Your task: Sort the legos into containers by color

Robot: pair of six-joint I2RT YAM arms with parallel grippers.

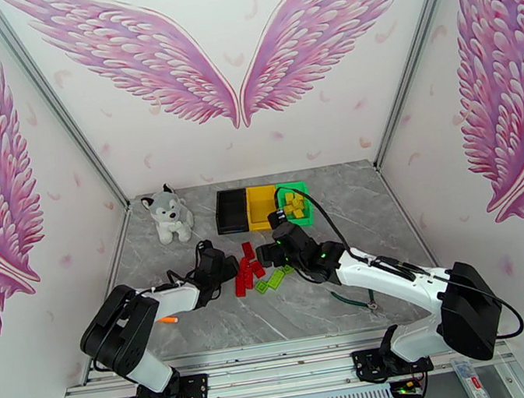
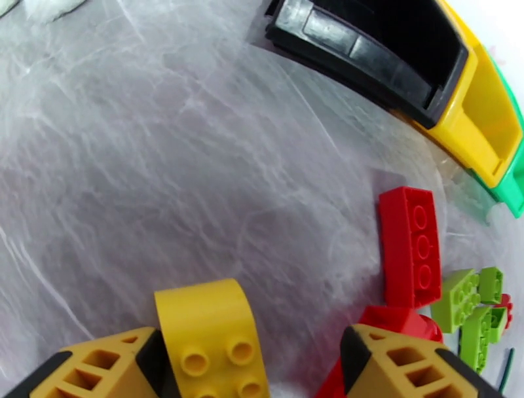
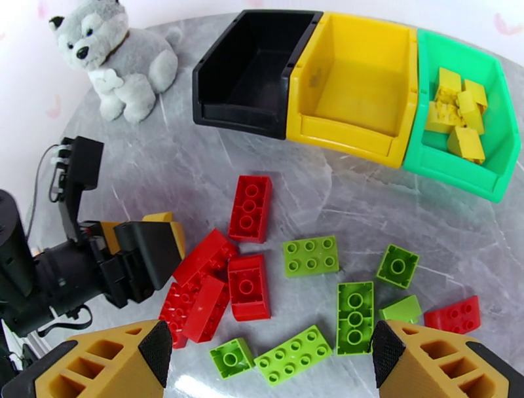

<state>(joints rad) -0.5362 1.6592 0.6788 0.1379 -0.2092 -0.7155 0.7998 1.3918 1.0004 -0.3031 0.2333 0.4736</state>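
Surface: grey marbled tabletop [image 1: 357, 205]. Room: pink-winged white walls [image 1: 155, 62]. State: left gripper [image 2: 251, 330] parted around yellow arched plastic brick [image 2: 209, 327]; right gripper [image 3: 270, 334] spread, empty.

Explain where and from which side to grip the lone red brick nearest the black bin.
I'd pinch the red brick across its long side walls, straight from above: it lies flat, studs down, with bare table along both long sides; its near end crowds other red bricks.

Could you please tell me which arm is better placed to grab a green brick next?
Right: the right pincer hangs open over the green bricks; the left pincer is by the red bricks, a yellow brick between its fingers.
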